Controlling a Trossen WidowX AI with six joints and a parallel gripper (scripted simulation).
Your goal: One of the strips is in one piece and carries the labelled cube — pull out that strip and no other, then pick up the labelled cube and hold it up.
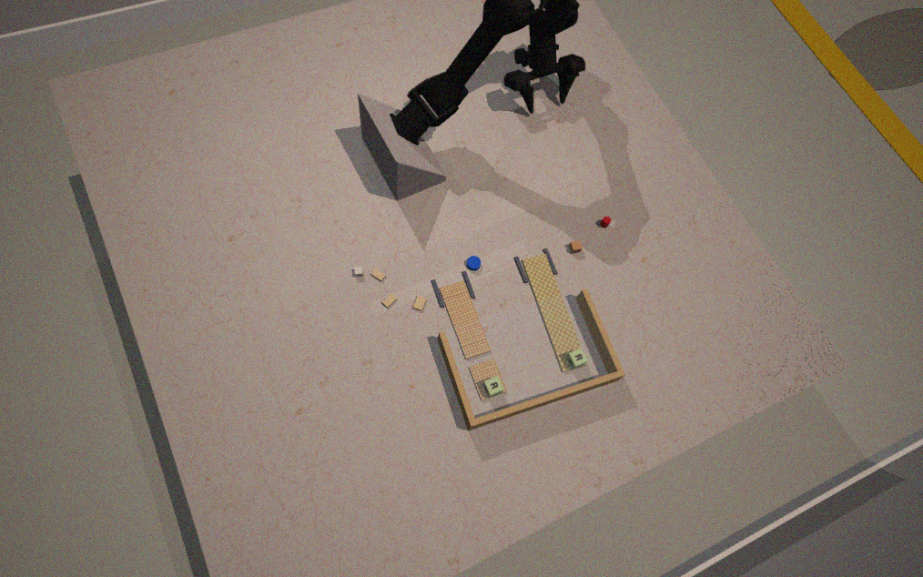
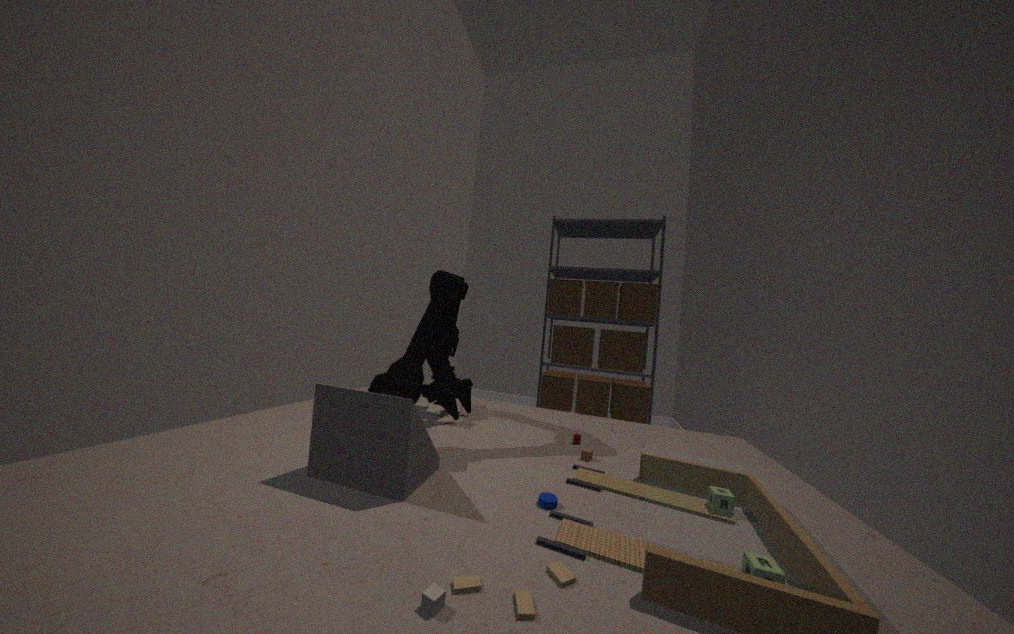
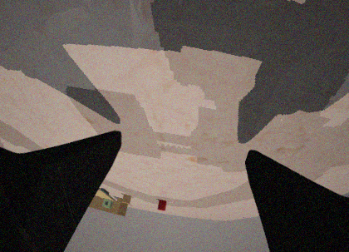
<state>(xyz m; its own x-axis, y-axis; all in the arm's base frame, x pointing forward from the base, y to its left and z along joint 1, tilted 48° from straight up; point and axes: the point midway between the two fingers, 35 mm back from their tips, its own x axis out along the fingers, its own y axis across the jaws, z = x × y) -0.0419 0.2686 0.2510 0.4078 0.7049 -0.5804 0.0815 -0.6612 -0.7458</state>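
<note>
Your target, the unbroken strip, is lying on the counter with its far end inside the wooden fence and its near end sticking out between two dark guide bars. The labelled cube is sitting on that far end, deep in the pen beside the right-hand wall. To its left, the broken strip is showing a clear gap before its short stub, and a second lettered cube is resting on that stub, so you are wanting to leave that one alone.

Around the pen's mouth, a blue disc, a small brown block and a red peg are lying near the strip ends, with a few tan chips off to the left.

Your gripper is hanging well apart from all of it, up by the grey wedge, jaws spread wide and carrying nothing.

So you are right at the start, I judge: the strip is looking unpulled and the cube unlifted. Left to do: reach the near end, draw it out, grasp the cube, raise it.
</note>
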